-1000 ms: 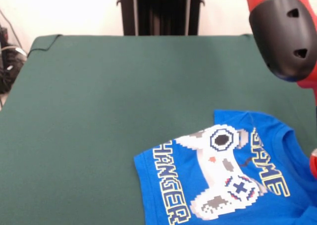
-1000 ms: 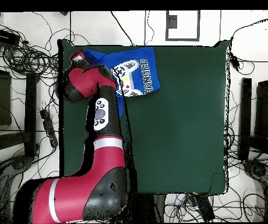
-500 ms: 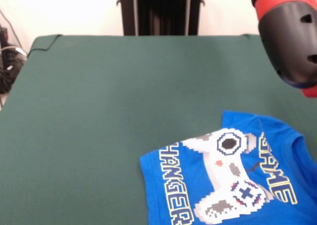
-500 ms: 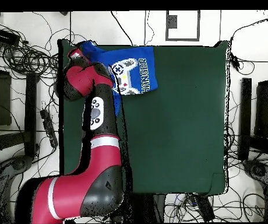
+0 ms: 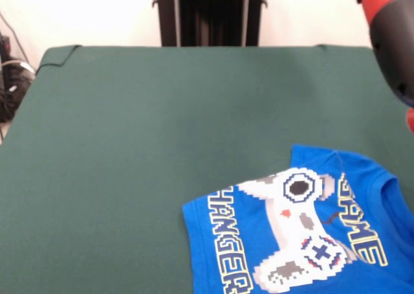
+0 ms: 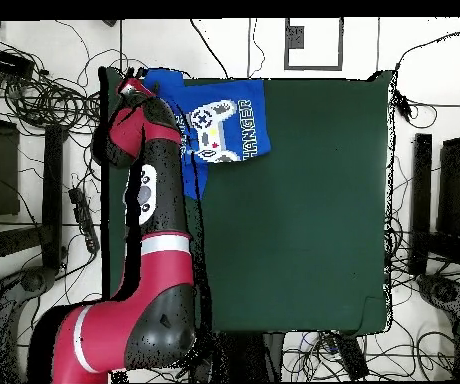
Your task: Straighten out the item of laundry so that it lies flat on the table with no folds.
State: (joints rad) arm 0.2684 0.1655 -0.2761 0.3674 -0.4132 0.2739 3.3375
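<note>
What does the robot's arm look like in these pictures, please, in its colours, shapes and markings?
The arm is thick and rounded, built of glossy red shells joined by black sections. A pale grey band rings it near the base, another rings it higher up, and a grey oval panel with dark buttons sits on a black link. The gripper cannot be made out.

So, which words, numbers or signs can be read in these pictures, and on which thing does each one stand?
"HANGER": on the blue T-shirt, left of the controller print; its start is cut off by the shirt's edge.
"GAME": on the same shirt, right of the print; the first letter is partly hidden by a fold.
Nothing else is readable; the arm shows no legible marking.
</note>
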